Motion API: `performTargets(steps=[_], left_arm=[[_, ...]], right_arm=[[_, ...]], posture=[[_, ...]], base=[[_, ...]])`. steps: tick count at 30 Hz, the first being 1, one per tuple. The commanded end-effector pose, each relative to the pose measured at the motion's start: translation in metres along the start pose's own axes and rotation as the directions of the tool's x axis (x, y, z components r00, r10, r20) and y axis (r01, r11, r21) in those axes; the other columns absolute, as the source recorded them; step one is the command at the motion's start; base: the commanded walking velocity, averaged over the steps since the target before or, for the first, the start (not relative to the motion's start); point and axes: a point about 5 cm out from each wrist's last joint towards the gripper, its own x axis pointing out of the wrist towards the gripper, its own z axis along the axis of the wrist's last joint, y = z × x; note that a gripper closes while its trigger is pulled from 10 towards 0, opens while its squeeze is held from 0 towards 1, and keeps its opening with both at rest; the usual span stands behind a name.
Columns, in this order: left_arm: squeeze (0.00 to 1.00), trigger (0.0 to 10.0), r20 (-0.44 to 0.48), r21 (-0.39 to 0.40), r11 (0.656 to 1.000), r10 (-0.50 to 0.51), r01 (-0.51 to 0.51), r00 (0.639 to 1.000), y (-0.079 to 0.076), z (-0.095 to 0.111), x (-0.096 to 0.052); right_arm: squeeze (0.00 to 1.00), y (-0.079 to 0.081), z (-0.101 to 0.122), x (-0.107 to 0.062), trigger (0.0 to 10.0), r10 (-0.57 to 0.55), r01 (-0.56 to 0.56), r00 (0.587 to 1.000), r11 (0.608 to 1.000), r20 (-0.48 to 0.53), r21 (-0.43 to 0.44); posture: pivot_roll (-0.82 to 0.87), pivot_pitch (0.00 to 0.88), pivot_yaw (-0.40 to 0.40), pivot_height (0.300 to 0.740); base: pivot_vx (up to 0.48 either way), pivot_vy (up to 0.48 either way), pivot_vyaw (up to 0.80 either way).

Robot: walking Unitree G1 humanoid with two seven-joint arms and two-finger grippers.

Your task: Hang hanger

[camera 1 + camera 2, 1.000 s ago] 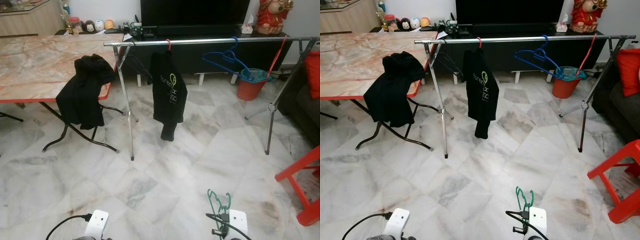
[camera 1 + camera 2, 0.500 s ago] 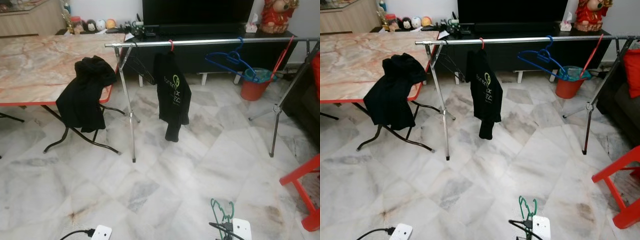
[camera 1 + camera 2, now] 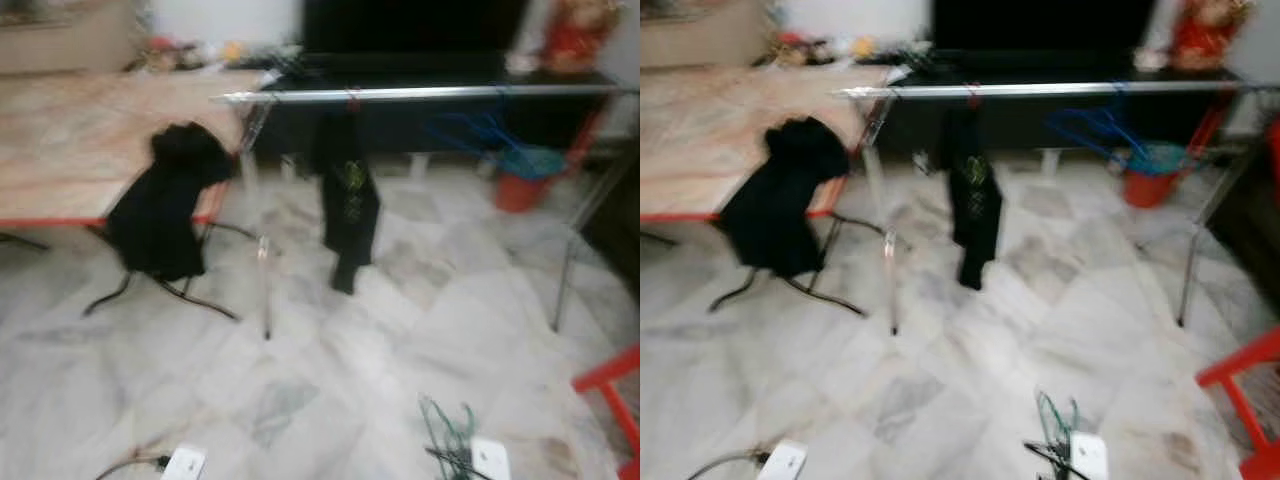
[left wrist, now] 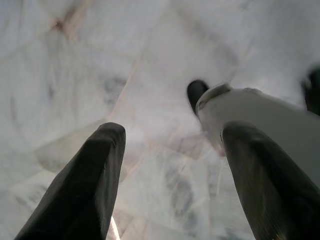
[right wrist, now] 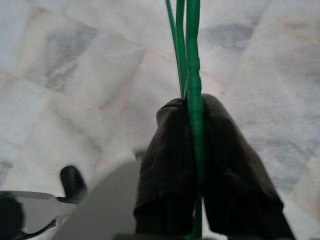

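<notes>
I see the thin green wire hanger (image 5: 192,60) pinched between my right gripper's (image 5: 192,145) closed fingers, low over the pale marble floor (image 3: 330,350). My left gripper (image 4: 172,150) hangs with fingers spread, holding nothing. Well ahead stands the silver clothes rail (image 3: 420,94) with a black shirt (image 3: 347,195).

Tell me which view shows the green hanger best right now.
The right wrist view: the green hanger is sharp and close, clamped between the right gripper fingers above the marble floor. Both eye views are blurred and show just its upper part, low in frame by the right wrist, far short of the rail.
</notes>
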Motion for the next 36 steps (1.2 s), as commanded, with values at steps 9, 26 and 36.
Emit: performTargets(steps=[9,26,36], left_arm=[[0.0,10.0,0.037,0.012,1.0,-0.024,0.024,0.999,-0.0057,0.0133,0.0007],[0.0,10.0,0.036,0.013,1.0,-0.026,0.025,0.999,-0.0038,0.0144,0.0004],[0.0,10.0,0.031,0.006,1.0,-0.023,0.023,0.999,-0.0027,0.0127,0.0003]], right_arm=[[0.0,-0.0087,-0.0066,-0.0021,10.0,-0.032,0.033,0.999,0.999,-0.027,0.021],[0.0,-0.008,-0.0024,-0.0012,10.0,-0.031,0.031,0.999,0.999,-0.015,0.022],[0.0,-0.0085,-0.0033,-0.0014,10.0,-0.029,0.029,0.999,0.999,-0.018,0.017]], posture=[[-0.15,0.0,0.015,0.74],[-0.14,0.0,0.017,0.74],[-0.14,0.0,0.018,0.74]], base=[[0.299,0.0,0.0],[0.299,0.0,0.0],[0.3,0.0,0.0]])
